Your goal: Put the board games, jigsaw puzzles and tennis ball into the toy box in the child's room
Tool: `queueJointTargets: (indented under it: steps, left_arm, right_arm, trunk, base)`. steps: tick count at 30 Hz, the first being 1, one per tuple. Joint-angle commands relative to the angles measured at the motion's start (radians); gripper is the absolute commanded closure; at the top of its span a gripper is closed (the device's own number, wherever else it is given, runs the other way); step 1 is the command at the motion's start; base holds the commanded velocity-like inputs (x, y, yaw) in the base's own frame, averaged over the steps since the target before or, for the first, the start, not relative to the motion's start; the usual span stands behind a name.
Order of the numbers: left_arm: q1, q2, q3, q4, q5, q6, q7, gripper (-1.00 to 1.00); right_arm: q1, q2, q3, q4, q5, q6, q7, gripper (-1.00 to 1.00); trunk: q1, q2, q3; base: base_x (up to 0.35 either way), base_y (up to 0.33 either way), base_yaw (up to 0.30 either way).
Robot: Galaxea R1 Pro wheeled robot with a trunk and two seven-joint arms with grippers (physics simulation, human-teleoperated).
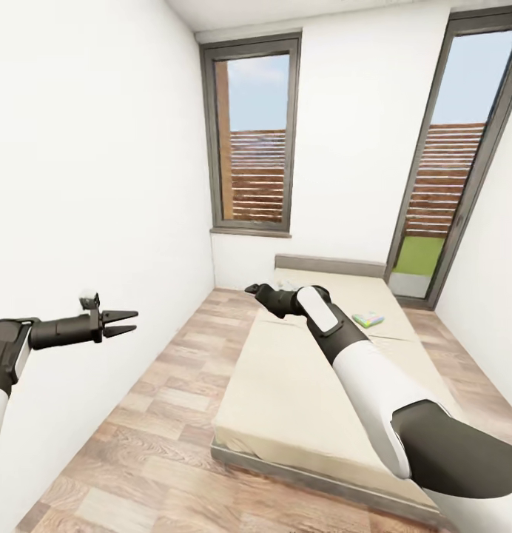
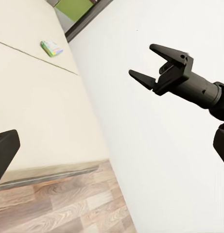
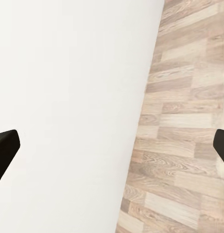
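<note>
**Both arms empty, reaching toward the bed**

Nearest, the left gripper (image 1: 123, 323) hangs level beside the white wall (image 1: 86, 185), fingers spread wide and holding nothing, probably parked clear of the work. The right arm stretches forward over the bed (image 1: 300, 400), elbow bent. Its gripper (image 1: 251, 289) sits near the mattress's far end; the right wrist view shows its fingers spread wide and empty. Farther off, a colourful board game (image 1: 368, 320) lies flat on the mattress, apart from the gripper, likely the target.
</note>
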Motion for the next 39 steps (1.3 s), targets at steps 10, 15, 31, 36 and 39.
queueJointTargets:
  steps: [10, 15, 31, 36, 39]
  left_arm:
    - [0.026, 0.001, 0.003, 0.000, -0.011, -0.008, 0.025, -1.00]
    - [0.030, 0.001, 0.003, 0.039, -0.013, -0.059, 0.097, -1.00]
    - [0.031, 0.000, 0.003, 0.258, -0.014, -0.254, 0.379, -1.00]
    - [0.031, 0.000, 0.003, 0.329, -0.014, -0.321, 0.455, -1.00]
    - [0.031, 0.000, 0.003, 0.375, -0.013, -0.363, 0.519, -1.00]
  right_arm:
    - [0.034, 0.000, 0.002, -0.003, -0.009, 0.000, -0.006, -1.00]
    - [0.064, 0.000, 0.002, -0.003, -0.009, -0.006, 0.012, -1.00]
    - [0.226, -0.134, 0.005, -0.004, 0.002, -0.053, 0.158, -1.00]
    - [0.272, -0.171, 0.009, -0.004, 0.003, -0.102, 0.210, -1.00]
    - [0.303, -0.188, 0.011, -0.004, 0.004, -0.140, 0.241, -1.00]
  trunk:
    - [0.001, -0.002, -0.002]
    - [0.001, -0.002, -0.002]
    - [0.001, -0.002, -0.002]
    - [0.001, -0.002, -0.002]
    - [0.001, -0.002, -0.002]
  base:
    - [0.000, 0.000, -0.267]
    - [0.000, 0.000, -0.223]
    - [0.000, 0.000, -0.105]
    - [0.000, 0.000, -0.003]
    - [0.000, 0.000, 0.000]
